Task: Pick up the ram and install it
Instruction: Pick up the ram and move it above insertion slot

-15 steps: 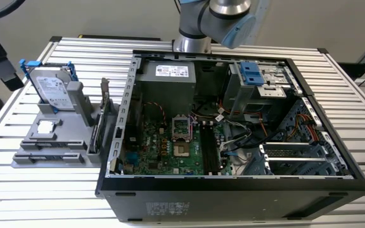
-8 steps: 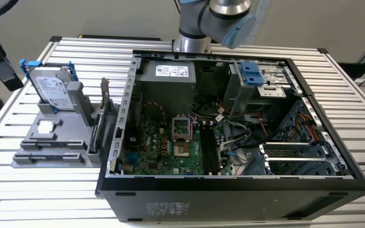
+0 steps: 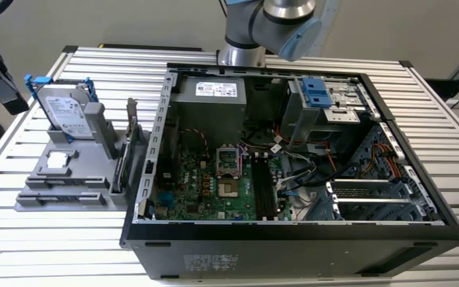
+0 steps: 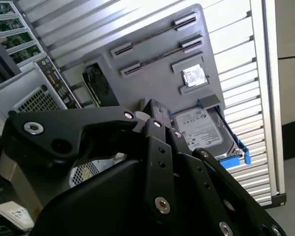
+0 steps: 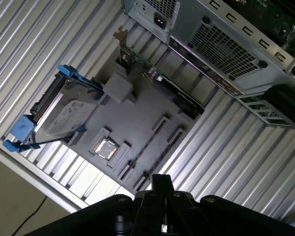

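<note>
Gripper (image 5: 161,183) (image 4: 155,112) above the grey fixture (image 5: 137,113) (image 4: 157,73); ram (image 5: 143,146) (image 4: 153,35) not yet picked up.
In both wrist views the fingers are pressed together with nothing between them; the ram stands on edge in a long slot at the fixture's near end; the fixture sits at the exterior view's left of the open computer case (image 3: 293,245); a blue-railed hard drive (image 3: 64,110) leans at its far end.

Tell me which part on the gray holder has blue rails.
The silver hard drive: blue rails flank it, while the upright card and the small square chip have none.
</note>
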`<action>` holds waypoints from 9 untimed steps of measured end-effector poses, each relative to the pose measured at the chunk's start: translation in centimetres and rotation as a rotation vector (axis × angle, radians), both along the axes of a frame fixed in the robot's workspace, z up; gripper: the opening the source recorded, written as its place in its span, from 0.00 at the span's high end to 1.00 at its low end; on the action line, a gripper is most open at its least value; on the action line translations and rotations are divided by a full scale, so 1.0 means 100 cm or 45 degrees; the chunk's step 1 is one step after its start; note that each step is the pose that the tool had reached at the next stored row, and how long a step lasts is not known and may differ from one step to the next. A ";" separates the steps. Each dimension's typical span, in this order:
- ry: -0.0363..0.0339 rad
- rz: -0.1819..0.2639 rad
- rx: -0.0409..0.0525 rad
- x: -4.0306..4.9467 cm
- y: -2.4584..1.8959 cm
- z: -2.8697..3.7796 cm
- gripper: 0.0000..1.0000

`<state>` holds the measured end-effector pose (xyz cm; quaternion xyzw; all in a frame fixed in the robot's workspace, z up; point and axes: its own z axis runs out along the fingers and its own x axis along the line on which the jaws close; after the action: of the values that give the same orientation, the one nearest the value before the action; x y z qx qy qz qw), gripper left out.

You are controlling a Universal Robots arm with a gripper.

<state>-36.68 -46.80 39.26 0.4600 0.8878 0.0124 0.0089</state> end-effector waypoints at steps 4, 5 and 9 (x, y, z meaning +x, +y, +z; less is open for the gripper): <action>0.0027 -0.038 0.000 -0.0001 0.0000 0.0000 1.00; 0.0035 -0.047 0.000 -0.0001 0.0000 0.0000 1.00; 0.0063 -0.084 0.000 -0.0001 0.0000 0.0000 1.00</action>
<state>-36.69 -46.79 39.26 0.4891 0.8721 0.0109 0.0071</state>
